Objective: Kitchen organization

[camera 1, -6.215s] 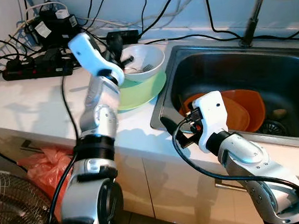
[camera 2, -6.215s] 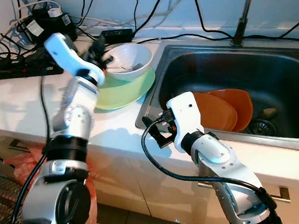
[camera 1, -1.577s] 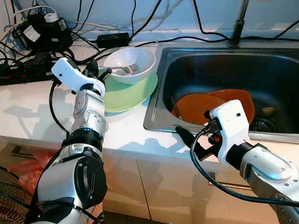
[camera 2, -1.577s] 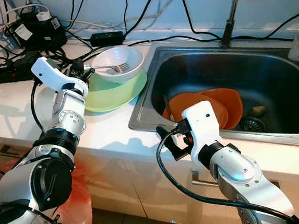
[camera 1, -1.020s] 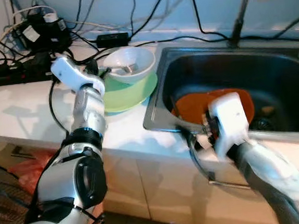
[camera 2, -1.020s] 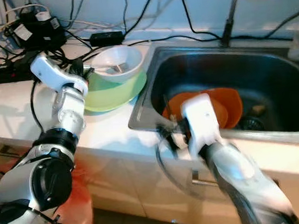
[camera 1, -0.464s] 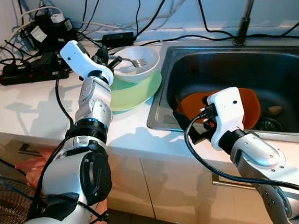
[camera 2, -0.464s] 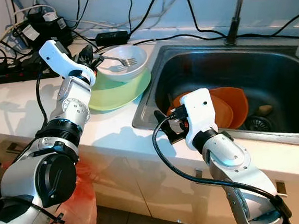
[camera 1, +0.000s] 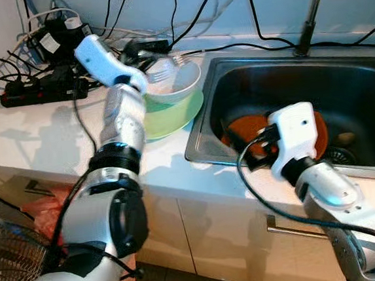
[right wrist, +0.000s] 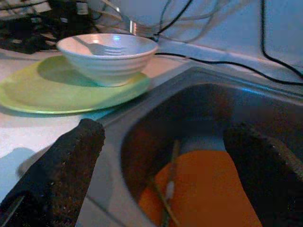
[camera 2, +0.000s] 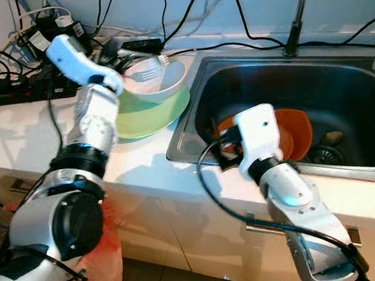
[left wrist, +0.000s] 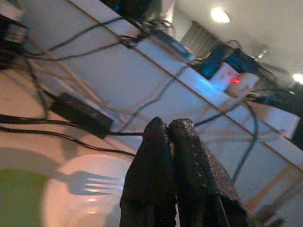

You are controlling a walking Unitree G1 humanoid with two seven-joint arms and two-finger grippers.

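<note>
White counter (camera 1: 36, 134), left tool (camera 2: 117, 53) clamped on fork (camera 2: 147, 70) over bowl (camera 2: 163, 85), right tool (right wrist: 161, 156) wide open at sink (camera 1: 361, 99).

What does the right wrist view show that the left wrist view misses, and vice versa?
Right wrist view: the stainless steel sink, the orange plates lying in it, and the right gripper's fingers spread wide open.

Left wrist view: a black power adapter on the counter, ceiling lights, and the left gripper's fingers pressed shut; the head views show them holding a metal fork.

Both: the white ceramic bowl standing on the flat green plate, a grey fork shape inside the bowl, and black cables along the wall.
</note>
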